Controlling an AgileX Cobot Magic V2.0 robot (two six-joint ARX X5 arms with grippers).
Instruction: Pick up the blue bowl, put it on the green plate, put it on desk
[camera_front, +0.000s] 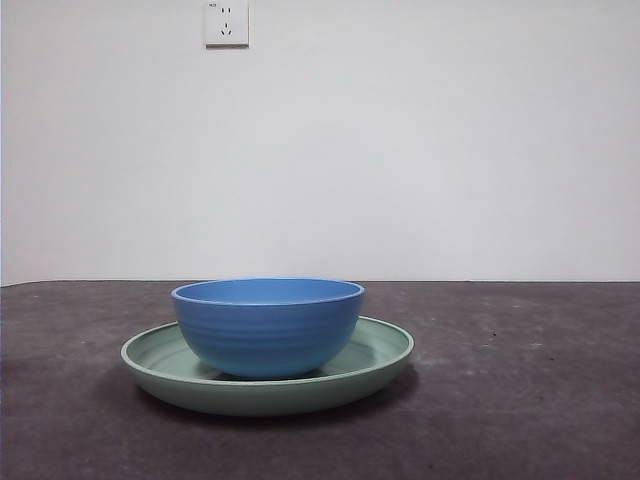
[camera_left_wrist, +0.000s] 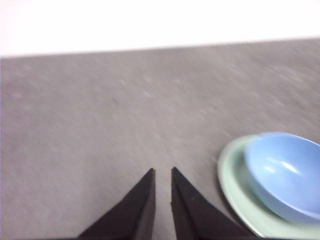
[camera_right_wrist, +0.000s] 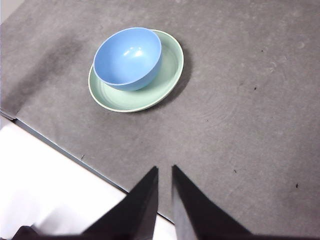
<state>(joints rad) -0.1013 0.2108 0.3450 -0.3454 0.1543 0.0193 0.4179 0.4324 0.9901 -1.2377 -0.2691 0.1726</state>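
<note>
The blue bowl (camera_front: 267, 325) stands upright inside the green plate (camera_front: 385, 350), which rests on the dark desk (camera_front: 530, 400). Neither arm shows in the front view. In the left wrist view the bowl (camera_left_wrist: 285, 175) and plate (camera_left_wrist: 235, 185) lie off to one side of my left gripper (camera_left_wrist: 162, 172), whose jaws are nearly together with nothing between them, well apart from the plate. The right wrist view looks down from high up on the bowl (camera_right_wrist: 127, 57) and plate (camera_right_wrist: 165, 80); my right gripper (camera_right_wrist: 165, 170) hangs near the desk's edge, jaws nearly together and empty.
A white wall stands behind the desk, with a wall socket (camera_front: 226, 22) high up. The desk's edge (camera_right_wrist: 65, 150) runs diagonally below the right gripper, with white floor beyond it.
</note>
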